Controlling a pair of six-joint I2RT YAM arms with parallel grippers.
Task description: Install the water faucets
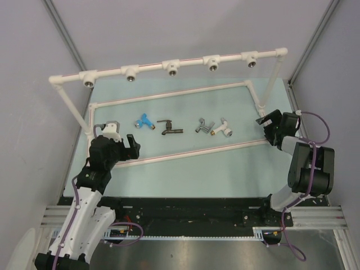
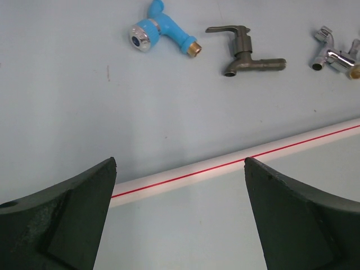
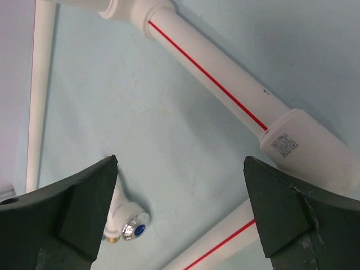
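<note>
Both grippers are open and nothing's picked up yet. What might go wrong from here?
The white rail lies between the left gripper and the blue faucet; a low reach may snag it.
The silver faucet and white faucet lie close together; grabbing one with the right gripper may knock the other.

Along the top of a blue counter [image 2: 84, 112], lying in a row: a blue tap [image 2: 163, 31], a dark brown tap [image 2: 244, 50], a silver tap [image 2: 332, 53] cut off at the right edge. Nearer, apart from them, a white pipe [image 2: 225, 166] with a red stripe, running aslant. At the bottom corners, two dark fingers [image 2: 67, 225] spread wide, the pipe showing between.
</note>
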